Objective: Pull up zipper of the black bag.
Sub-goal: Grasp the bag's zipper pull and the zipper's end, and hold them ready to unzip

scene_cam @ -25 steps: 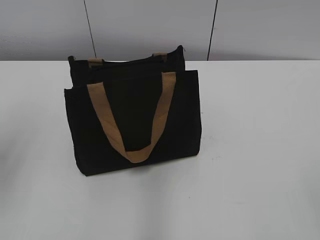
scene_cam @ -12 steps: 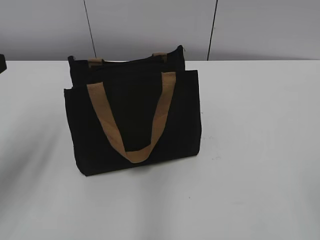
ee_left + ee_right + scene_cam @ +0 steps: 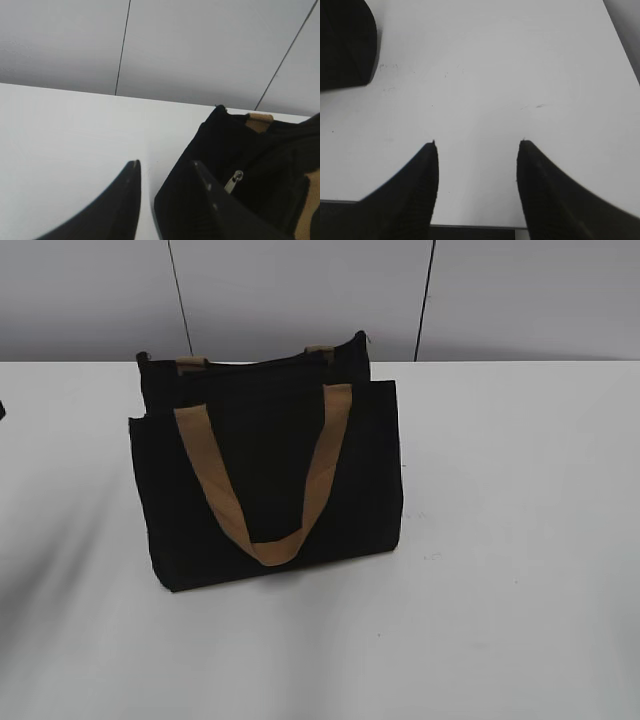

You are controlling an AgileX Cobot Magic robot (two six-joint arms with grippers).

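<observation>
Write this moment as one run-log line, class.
black bag: upright on table | zipper: untouched | left gripper: open, beside bag | right gripper: open, over table

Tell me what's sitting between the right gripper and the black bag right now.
Nothing: the right wrist view shows only bare white table between the open right gripper and the black bag at upper left.
</observation>
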